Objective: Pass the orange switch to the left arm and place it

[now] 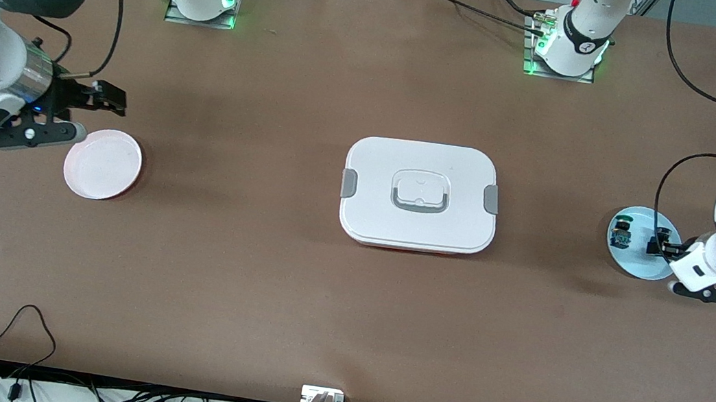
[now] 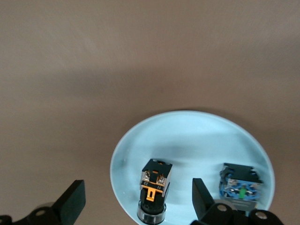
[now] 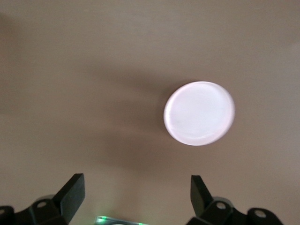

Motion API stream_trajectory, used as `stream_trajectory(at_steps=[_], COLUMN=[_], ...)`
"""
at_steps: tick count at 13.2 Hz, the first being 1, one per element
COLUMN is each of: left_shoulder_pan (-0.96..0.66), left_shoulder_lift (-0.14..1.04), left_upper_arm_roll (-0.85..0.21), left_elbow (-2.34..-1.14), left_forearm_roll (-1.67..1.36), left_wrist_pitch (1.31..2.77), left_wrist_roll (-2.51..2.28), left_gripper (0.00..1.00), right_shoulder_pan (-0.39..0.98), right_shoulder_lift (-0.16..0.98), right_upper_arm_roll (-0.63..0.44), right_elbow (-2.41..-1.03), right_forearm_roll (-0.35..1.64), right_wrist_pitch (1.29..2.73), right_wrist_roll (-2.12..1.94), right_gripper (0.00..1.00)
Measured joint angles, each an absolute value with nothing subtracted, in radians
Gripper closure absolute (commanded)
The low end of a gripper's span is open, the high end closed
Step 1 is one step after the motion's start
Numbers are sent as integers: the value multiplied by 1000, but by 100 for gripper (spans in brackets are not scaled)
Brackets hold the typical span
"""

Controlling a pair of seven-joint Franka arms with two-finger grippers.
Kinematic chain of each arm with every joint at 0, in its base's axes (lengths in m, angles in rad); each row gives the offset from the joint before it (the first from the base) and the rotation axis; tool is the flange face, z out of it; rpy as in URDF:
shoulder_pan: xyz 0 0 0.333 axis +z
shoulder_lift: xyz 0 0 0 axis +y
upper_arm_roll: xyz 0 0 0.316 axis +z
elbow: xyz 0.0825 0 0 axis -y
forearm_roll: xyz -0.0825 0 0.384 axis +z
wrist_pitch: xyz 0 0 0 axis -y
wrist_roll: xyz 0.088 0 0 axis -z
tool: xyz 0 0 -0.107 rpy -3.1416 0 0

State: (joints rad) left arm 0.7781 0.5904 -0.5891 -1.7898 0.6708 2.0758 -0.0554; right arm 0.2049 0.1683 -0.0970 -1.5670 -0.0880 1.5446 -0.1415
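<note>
The orange switch [image 2: 156, 182], orange and black with a round metal-rimmed end, rests on a light blue plate [image 2: 197, 136] at the left arm's end of the table. My left gripper [image 2: 137, 202] is low over that plate [image 1: 635, 262] and open. Its fingers [image 2: 200, 197] stand on either side of the switch without touching it. In the front view the left gripper [image 1: 663, 247] hides most of the switch. The white box [image 1: 419, 195] sits closed at the table's middle. My right gripper [image 1: 107, 100] hangs open and empty beside a pale pink plate [image 1: 103, 164].
A blue switch with a green top [image 2: 240, 186] lies on the blue plate beside the orange one, also seen as the blue switch [image 1: 621, 233] in the front view. The pink plate [image 3: 199, 113] holds nothing. Cables run along the table's near edge.
</note>
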Motion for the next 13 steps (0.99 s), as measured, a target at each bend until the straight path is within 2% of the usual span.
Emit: stream_trajectory(at_steps=[2,5,9,13], left_shoulder_pan=[785,787,788,786], left_shoulder_lift=[521,433,413,413], left_upper_arm_roll=[-639,-689,-822,-920], left_elbow=[-1777,-1710,-1545,-1458], left_forearm_roll=[660,599,587,581], left_wrist_pitch=[2053,1932,1751,1677], left_wrist_roll=[-58,-57,-53,10], left_gripper=[0,0,0,0], right_shoulder_pan=[183,74,30,37], right_shoulder_lift=[162,161,161,146], right_upper_arm_roll=[-103,-107,-104,-95], right_elbow=[-1555,-1546,-1545,-1573], right_forearm_roll=[-128,-86,-35,-22], right_wrist_pitch=[1538,1536,1547,1593], right_wrist_roll=[-139,-120,-108,-50], right_gripper=[0,0,0,0])
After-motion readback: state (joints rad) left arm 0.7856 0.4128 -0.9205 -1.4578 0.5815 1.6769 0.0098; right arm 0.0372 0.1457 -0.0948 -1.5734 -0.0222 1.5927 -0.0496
